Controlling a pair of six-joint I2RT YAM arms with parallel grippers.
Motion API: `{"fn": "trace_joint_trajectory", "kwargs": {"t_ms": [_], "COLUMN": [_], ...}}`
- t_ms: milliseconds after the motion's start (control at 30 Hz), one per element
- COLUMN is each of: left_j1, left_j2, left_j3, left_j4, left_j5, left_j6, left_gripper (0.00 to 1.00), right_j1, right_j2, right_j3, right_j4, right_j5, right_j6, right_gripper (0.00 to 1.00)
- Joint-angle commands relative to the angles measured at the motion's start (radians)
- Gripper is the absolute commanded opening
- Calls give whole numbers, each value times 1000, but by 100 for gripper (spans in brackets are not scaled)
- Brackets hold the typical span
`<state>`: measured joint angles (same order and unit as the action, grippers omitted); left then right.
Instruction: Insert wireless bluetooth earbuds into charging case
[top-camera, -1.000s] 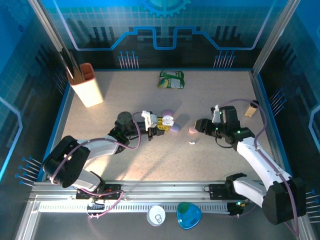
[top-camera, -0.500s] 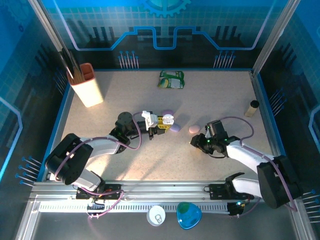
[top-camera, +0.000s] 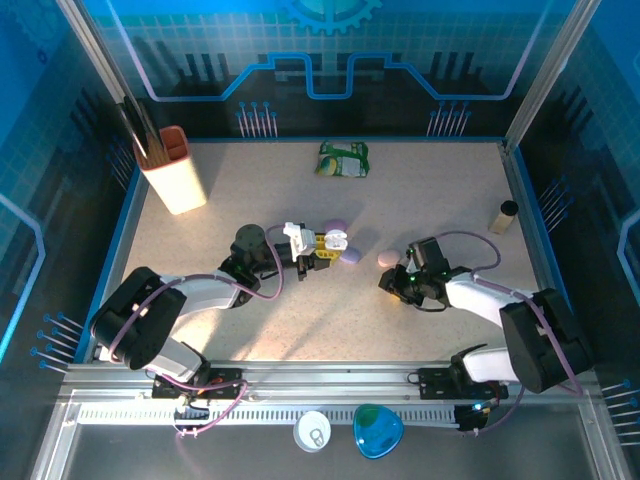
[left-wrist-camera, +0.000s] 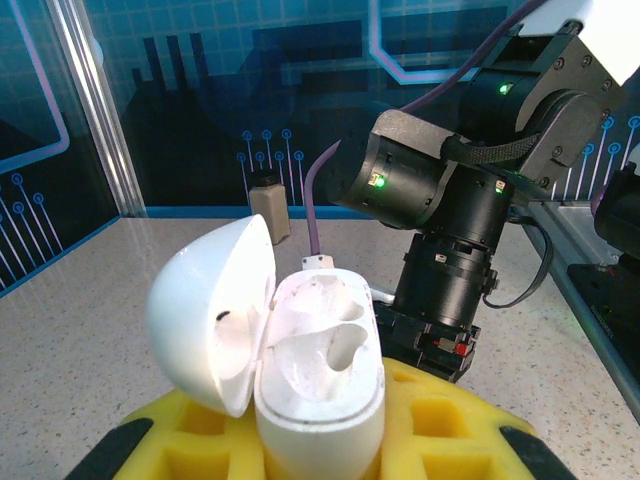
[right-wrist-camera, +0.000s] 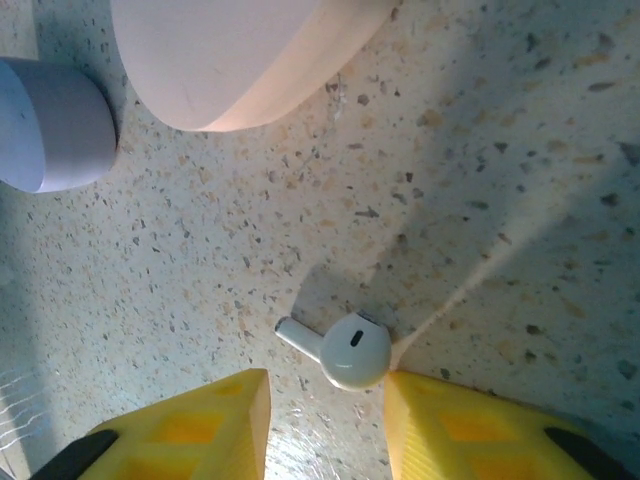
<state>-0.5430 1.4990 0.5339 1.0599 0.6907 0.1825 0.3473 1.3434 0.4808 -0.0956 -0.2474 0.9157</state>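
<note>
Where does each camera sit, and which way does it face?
Top external: above and behind the arms, looking down on the table; both arms, left gripper and right gripper show.
Left wrist: on the left arm, looking level along its yellow fingers at the open white case they hold.
Right wrist: on the right arm, facing slantwise down at a white earbud between its fingers.
Shared: top and right wrist both show the pink case.

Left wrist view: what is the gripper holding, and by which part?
The left gripper holds the open white clamshell charging case by its lower body, between the yellow finger pads; the lid stands free.
</note>
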Motion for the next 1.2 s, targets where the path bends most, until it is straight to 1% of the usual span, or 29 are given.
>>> {"fn": "trace_joint_trajectory", "kwargs": {"t_ms": [0, 400, 700, 867, 1167], "left_j1": [1, 1, -1, -1, 0], "left_j2": [-19, -17, -13, -11, -9], "left_j3": [-11, -20, -17, -17, -18], "left_j4": [13, 19, 18, 21, 18], "left_j5": [-3, -3, -3, -3, -3], "left_j6": [4, -4, -5, -5, 1], "left_gripper": [1, 2, 2, 2, 3], "right_j1": [2, -17, -24, -25, -23], "right_j2": [30, 72, 76, 93, 133], "right_j3": [38, 78, 88, 90, 116], "right_j4": [64, 42, 23, 31, 20], "right_j5": [-4, 16, 31, 39, -1], "right_j6": [-22, -95, -106, -110, -136], "right_gripper": [35, 34, 28, 29, 30]}}
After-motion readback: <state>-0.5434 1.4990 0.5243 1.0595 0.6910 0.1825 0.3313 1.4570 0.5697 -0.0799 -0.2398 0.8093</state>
